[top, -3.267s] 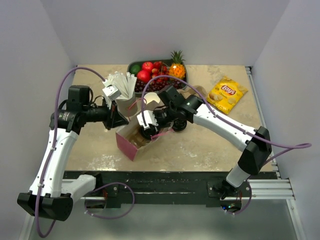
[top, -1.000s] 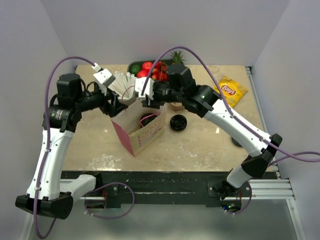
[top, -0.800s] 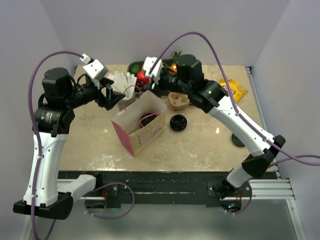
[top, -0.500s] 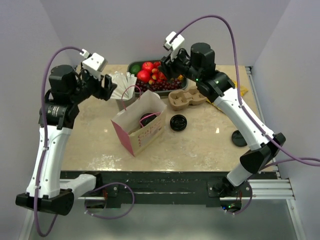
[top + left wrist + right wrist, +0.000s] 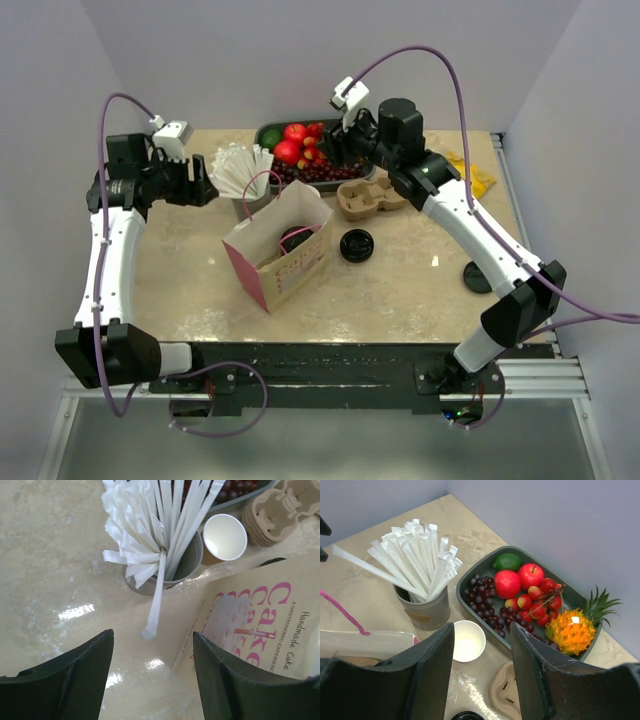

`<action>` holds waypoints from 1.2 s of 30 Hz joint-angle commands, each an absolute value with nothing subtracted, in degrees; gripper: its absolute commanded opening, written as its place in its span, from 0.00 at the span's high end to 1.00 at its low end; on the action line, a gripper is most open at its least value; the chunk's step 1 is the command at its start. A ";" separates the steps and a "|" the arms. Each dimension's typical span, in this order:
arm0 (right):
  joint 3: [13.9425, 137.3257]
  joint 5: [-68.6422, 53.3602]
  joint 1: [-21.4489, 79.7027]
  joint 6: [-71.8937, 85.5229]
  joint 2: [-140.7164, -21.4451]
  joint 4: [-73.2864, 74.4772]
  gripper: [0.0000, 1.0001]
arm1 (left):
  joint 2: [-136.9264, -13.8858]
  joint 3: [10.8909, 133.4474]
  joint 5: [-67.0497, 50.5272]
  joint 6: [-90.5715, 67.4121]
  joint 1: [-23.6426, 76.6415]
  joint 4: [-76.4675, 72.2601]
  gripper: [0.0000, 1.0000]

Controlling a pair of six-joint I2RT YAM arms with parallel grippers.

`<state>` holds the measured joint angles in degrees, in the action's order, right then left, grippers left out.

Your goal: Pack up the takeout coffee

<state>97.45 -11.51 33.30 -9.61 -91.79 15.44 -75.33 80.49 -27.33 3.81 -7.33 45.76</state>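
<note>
The takeout coffee (image 5: 297, 238) shows only as a round black lid inside the open pink-and-cream paper bag (image 5: 280, 258), which stands at the table's middle. Its brown cup body is hidden by the bag. My left gripper (image 5: 207, 186) is open and empty, left of the bag and beside the straw tin. In the left wrist view the left gripper (image 5: 152, 636) hangs over bare table, with the bag (image 5: 260, 625) to its right. My right gripper (image 5: 331, 150) is open and empty, raised behind the bag. In the right wrist view it (image 5: 481, 629) is above the lidless cup (image 5: 467, 641).
A tin of wrapped straws (image 5: 240, 172) stands behind the bag on the left. A fruit tray (image 5: 352, 180) is at the back. A stack of pulp cup carriers (image 5: 368, 197) and a loose black lid (image 5: 356, 245) lie right of the bag. Another black lid (image 5: 478, 277) lies far right.
Both grippers have opened and pulled away from the bag. The left one went left, the right one back. The bag stands upright with the coffee inside.
</note>
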 commanded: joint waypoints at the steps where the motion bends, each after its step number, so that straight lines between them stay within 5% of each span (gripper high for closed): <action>1: 95.89 -11.78 32.78 -8.44 -89.65 11.08 0.48 | -74.88 79.37 -32.96 1.76 -7.65 46.41 0.33; 15: 95.45 -12.22 32.08 -8.79 -90.26 11.95 0.48 | -77.52 79.19 -35.15 0.79 -9.05 45.62 0.59; 27: 94.13 -12.92 31.99 -8.79 -89.82 12.13 0.47 | -79.36 81.12 -36.03 -1.93 -9.93 42.98 0.66; 36: 93.25 -12.83 31.99 -8.96 -89.65 12.22 0.46 | -80.16 82.26 -36.56 -1.76 -10.02 43.06 1.00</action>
